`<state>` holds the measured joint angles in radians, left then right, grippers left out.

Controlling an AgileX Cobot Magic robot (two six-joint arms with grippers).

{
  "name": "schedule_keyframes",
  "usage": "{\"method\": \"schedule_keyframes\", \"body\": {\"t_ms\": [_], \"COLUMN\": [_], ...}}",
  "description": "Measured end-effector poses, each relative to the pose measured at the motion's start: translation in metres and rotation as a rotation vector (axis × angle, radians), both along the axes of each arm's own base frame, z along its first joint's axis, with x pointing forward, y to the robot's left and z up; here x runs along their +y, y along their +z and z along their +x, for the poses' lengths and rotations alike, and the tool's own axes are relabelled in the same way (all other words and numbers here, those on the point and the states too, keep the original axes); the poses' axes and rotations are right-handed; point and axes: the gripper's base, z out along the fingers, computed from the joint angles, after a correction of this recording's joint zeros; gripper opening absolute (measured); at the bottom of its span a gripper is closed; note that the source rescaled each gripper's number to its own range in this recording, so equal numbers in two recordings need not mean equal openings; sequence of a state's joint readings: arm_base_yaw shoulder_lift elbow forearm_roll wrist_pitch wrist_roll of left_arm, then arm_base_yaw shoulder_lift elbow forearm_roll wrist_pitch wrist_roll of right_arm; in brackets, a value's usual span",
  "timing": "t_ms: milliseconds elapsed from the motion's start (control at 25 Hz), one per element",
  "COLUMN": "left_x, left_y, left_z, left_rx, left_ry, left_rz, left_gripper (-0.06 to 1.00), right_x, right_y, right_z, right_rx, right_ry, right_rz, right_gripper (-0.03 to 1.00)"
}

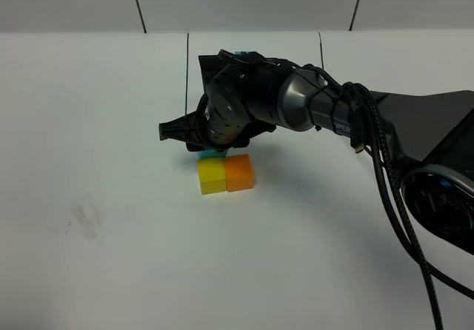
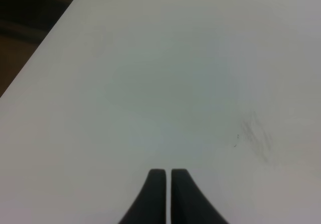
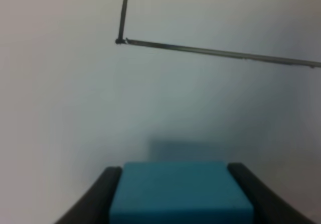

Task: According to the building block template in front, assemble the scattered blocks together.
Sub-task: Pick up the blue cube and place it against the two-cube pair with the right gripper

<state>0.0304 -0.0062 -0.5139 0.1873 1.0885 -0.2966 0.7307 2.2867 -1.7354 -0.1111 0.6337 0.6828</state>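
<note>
The yellow block (image 1: 211, 176) and the orange block (image 1: 238, 172) sit side by side, touching, on the white table. My right gripper (image 1: 212, 149) reaches across from the right and is shut on the light blue block (image 1: 215, 154), holding it low just behind the yellow one. In the right wrist view the blue block (image 3: 180, 196) fills the gap between the dark fingers (image 3: 98, 196). The template is mostly hidden behind the arm. Only a blue sliver (image 1: 241, 52) and its black frame lines (image 1: 187, 67) show. My left gripper (image 2: 164, 194) is shut and empty over bare table.
The right arm's cables (image 1: 385, 167) trail down the right side. A grey scuff mark (image 1: 85, 217) lies on the table at the left, also in the left wrist view (image 2: 256, 136). The table's edge (image 2: 45, 48) drops to a dark floor.
</note>
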Motion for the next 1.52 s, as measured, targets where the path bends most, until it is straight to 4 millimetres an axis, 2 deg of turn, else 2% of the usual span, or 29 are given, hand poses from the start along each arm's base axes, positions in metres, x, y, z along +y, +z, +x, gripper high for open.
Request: {"method": "schedule_keyframes", "body": {"t_ms": [440,1520], "left_x": [0.0,0.0], "left_y": [0.0,0.0], "left_z": [0.0,0.0], "left_rx": [0.0,0.0], "left_ry": [0.0,0.0], "left_rz": [0.0,0.0], "left_gripper": [0.01,0.01], "right_x": [0.0,0.006], "right_y": [-0.022,-0.025], "right_z": [0.0,-0.003], "right_rx": [0.035,0.037], "right_ry": [-0.004,-0.012], "right_rz": [-0.025,-0.016], "right_gripper": [0.52,0.51]}}
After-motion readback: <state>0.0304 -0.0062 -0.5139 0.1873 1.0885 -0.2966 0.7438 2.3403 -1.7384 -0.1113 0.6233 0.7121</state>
